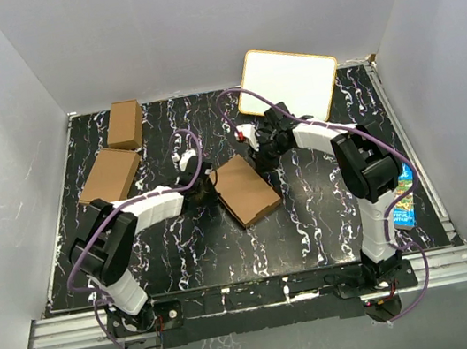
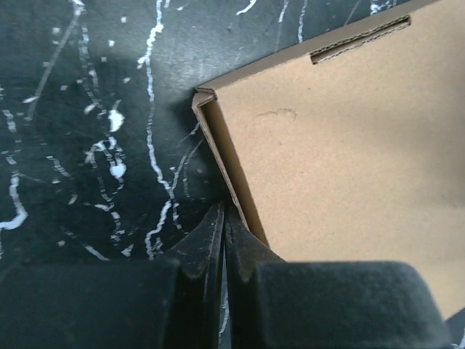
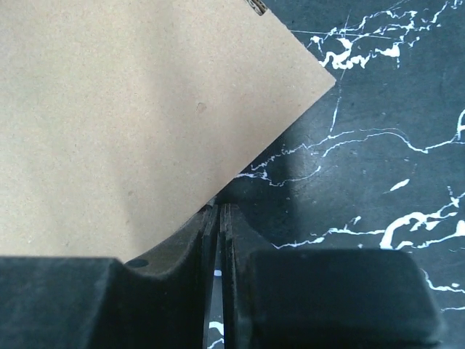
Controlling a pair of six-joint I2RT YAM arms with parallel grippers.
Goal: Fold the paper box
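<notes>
The paper box (image 1: pixel 247 190) lies folded flat and shallow on the middle of the black marbled table, turned at an angle. My left gripper (image 1: pixel 208 184) is at its left corner. In the left wrist view the gripper (image 2: pixel 224 212) is shut, its tips against the box's low side wall (image 2: pixel 218 153), with nothing between the fingers. A slit (image 2: pixel 360 40) shows near the far edge of the box top (image 2: pixel 341 145). My right gripper (image 1: pixel 259 156) is at the box's far corner. In the right wrist view it (image 3: pixel 219 208) is slightly open, tips touching the edge of the box top (image 3: pixel 131 123).
Two other brown cartons (image 1: pixel 125 124) (image 1: pixel 110 174) sit at the back left. A white board (image 1: pixel 287 83) leans at the back right. A blue packet (image 1: pixel 403 197) lies by the right arm. Grey walls enclose the table (image 1: pixel 312 215).
</notes>
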